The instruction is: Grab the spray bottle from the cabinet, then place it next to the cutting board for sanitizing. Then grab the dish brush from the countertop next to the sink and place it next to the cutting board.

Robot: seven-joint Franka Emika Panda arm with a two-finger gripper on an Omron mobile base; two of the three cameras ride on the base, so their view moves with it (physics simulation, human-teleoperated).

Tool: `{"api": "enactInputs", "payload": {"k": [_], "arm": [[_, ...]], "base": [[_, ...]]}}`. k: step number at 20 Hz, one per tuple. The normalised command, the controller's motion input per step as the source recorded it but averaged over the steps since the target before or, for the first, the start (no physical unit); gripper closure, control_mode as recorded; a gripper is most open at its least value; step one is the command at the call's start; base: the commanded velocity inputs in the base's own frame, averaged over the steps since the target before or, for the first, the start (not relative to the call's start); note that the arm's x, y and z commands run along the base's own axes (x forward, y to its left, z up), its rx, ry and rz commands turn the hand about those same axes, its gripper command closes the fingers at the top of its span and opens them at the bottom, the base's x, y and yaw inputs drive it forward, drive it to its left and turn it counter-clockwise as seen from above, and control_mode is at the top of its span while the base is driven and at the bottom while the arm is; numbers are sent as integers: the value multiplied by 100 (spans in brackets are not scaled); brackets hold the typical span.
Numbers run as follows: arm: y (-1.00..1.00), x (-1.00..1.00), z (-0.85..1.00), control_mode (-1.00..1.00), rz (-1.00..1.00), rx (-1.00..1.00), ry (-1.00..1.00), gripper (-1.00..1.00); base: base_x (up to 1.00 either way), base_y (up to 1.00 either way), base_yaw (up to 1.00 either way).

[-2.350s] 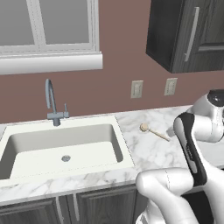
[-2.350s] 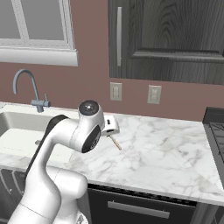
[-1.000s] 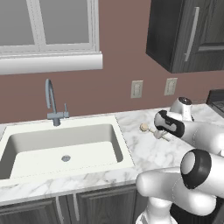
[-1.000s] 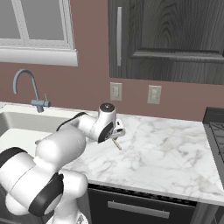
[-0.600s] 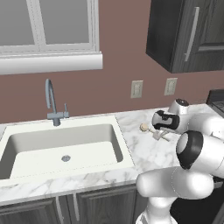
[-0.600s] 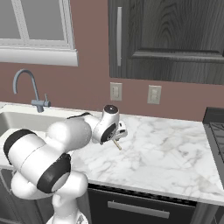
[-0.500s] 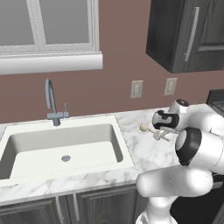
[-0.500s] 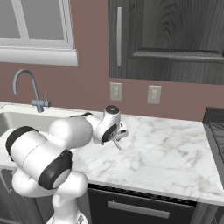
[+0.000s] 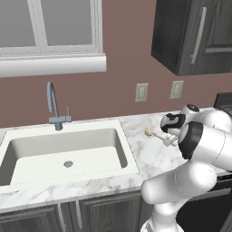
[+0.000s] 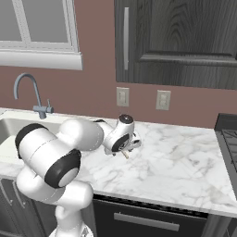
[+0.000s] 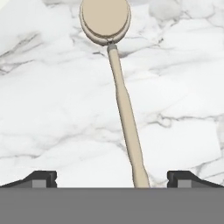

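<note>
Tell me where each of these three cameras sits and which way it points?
Left base view: behind the arm's left, facing the white recessed sink and white veined marble countertop; white arm rises lower right.
Right base view: behind the arm's right, facing the dark grey wall cabinet; arm rises lower left.
Hand view: on the hand, looking down at the pale wooden round-headed dish brush between the open pincer tips.
All three share the brush and marble.
</note>
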Motion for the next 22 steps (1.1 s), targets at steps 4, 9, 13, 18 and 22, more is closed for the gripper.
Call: {"api": "enactInputs", "payload": {"k": [4, 9, 13, 18, 22], "arm": [[0, 0, -22, -100, 0, 0, 0, -100], [-3, 0, -16, -100, 0, 0, 0, -100], [-6, 0, -11, -100, 0, 0, 0, -100], [0, 1, -8, -100, 0, 0, 0, -100], [0, 6, -3, -100, 0, 0, 0, -100]], "base": [[0, 0, 0], [0, 0, 0], [0, 0, 0], [0, 0, 0], [0, 0, 0]]}}
